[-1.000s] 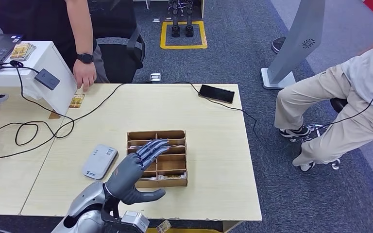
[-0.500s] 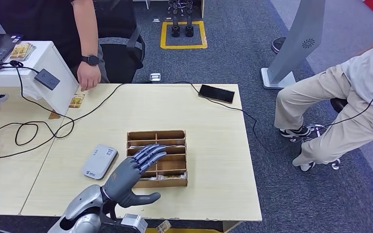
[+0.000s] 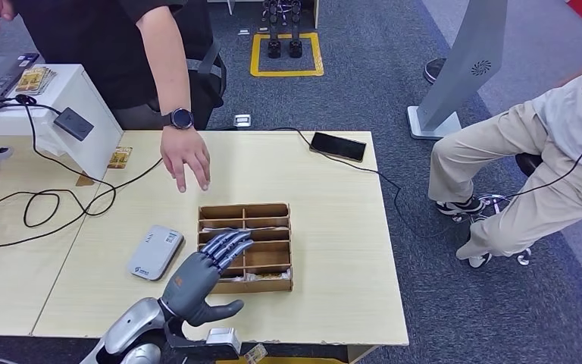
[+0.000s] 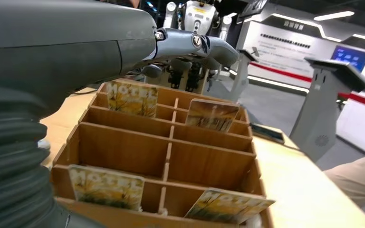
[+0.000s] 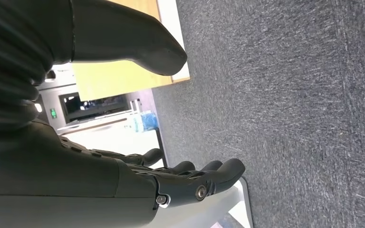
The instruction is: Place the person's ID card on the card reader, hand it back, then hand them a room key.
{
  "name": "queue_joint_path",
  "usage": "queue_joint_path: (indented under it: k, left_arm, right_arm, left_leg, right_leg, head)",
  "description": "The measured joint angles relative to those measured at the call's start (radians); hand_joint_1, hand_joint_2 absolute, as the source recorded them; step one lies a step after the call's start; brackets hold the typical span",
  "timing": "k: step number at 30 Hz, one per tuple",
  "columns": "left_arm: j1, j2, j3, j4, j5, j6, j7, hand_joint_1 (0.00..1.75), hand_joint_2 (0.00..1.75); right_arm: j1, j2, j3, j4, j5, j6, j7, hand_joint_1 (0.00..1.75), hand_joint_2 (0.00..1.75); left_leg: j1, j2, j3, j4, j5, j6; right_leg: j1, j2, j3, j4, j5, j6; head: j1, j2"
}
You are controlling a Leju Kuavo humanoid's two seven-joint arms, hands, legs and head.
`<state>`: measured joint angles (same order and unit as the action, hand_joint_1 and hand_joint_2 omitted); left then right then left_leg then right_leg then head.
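**Left hand over the key box, person reaching in**

Nearest us, the left hand (image 3: 197, 274) hovers at the near-left corner of the box (image 3: 282, 247), fingers (image 3: 227, 243) spread flat and holding nothing, thumb stuck out to the right along the near edge. The right hand (image 5: 123, 183) hangs off the table above grey carpet, fingers loosely apart, empty too.

In the box, the left wrist view shows room keys standing in the slots: one key (image 4: 107, 186) in the near-left slot, another near-right, two more in the far row. They're printed cards on their long edges, faces toward the robot, long axis running left to right across the box, leaning a little in their slots.

Left of the box lies the reader (image 3: 155, 252), a pale flat slab, nothing on it. Farther out, the person's hand (image 3: 186, 158) comes in over the table, fingers pointing down toward the box's far edge. Far left, a small card (image 3: 120, 158) lies flat by the white stand; I can't tell if that's the ID.

The risks, as I judge them: those flat fingers sit above thin upright cards, so a descent could knock a key flat or push the light box along the table. And with the person's hand closing in, the two hands could meet over the box.
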<state>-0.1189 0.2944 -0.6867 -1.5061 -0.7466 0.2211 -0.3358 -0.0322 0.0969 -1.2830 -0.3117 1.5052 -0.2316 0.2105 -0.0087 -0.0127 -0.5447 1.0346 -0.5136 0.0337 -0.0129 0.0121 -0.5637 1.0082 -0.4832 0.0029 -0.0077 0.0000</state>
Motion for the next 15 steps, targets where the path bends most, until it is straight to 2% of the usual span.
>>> queue_joint_path:
  k: [15]
  left_arm:
    - [0.000, 0.000, 0.000, 0.048, -0.014, -0.006, 0.013, 0.00, 1.75]
  right_arm:
    - [0.000, 0.000, -0.006, 0.000, 0.005, 0.000, -0.001, 0.00, 1.75]
  left_leg:
    - [0.000, 0.000, 0.000, 0.000, 0.000, 0.000]
  right_leg:
    - [0.000, 0.000, 0.000, 0.000, 0.000, 0.000]
  head:
    - [0.000, 0.000]
